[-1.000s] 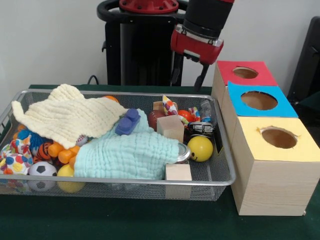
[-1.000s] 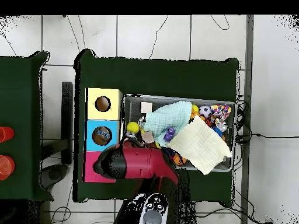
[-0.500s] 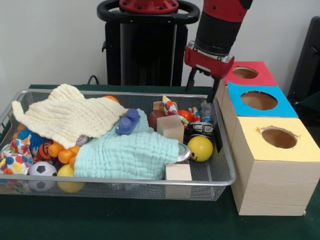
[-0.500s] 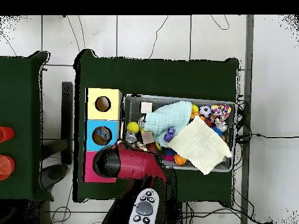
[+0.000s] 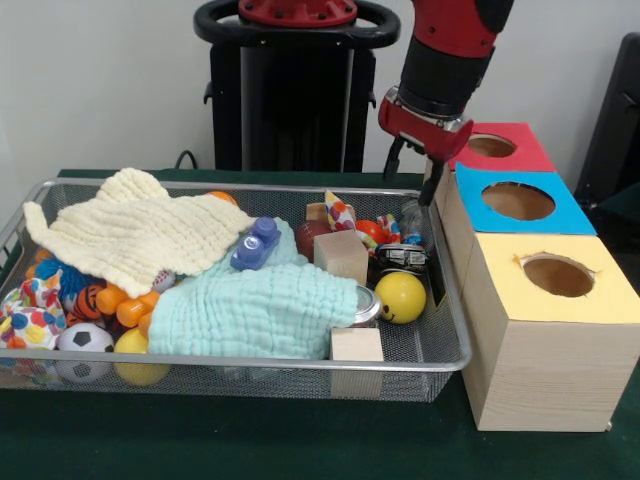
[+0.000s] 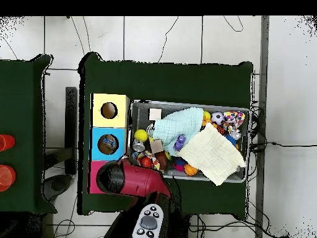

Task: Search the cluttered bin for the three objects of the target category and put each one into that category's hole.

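red arm's tool above bin far corner beside red box; fingers spread, empty. search step; target unclear under cloths. next: descend, pick.

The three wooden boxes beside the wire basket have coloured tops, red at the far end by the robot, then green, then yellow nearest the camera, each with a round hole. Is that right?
Not quite: the front view shows the middle wooden box's top is blue, not green. The rest holds: the red top is at the far end, the yellow top is nearest, each has a round hole, and all stand beside the wire basket.
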Tool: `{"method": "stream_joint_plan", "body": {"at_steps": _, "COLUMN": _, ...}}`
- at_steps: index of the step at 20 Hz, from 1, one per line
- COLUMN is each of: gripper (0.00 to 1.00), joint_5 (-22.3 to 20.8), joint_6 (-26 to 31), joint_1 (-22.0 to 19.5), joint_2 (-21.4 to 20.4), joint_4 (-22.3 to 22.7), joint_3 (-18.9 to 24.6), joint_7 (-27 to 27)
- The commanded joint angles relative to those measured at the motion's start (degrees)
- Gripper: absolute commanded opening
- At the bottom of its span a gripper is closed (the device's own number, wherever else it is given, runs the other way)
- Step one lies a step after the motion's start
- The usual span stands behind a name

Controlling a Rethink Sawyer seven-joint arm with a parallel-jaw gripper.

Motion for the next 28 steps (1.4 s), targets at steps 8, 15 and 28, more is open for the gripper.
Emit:
{"method": "stream_joint_plan", "body": {"at_steps": 8, "gripper": 1.00, "joint_5": 1.96, "joint_6": -7.94, "joint_1": -3.23, "joint_2": 4.57, "joint_4": 1.62, "joint_3": 2.94, "joint_7": 10.33}}
{"method": "stream_joint_plan", "body": {"at_steps": 15, "gripper": 1.00, "joint_5": 2.22, "joint_6": -10.74, "joint_1": -3.90, "joint_2": 5.93, "joint_4": 1.43, "joint_3": 4.71, "joint_7": 10.35}}
{"method": "stream_joint_plan", "body": {"at_steps": 28, "gripper": 1.00, "joint_5": 5.38, "joint_6": -10.62, "joint_1": -1.08, "joint_2": 6.19, "joint_4": 2.18, "joint_3": 7.82, "joint_7": 12.89}}
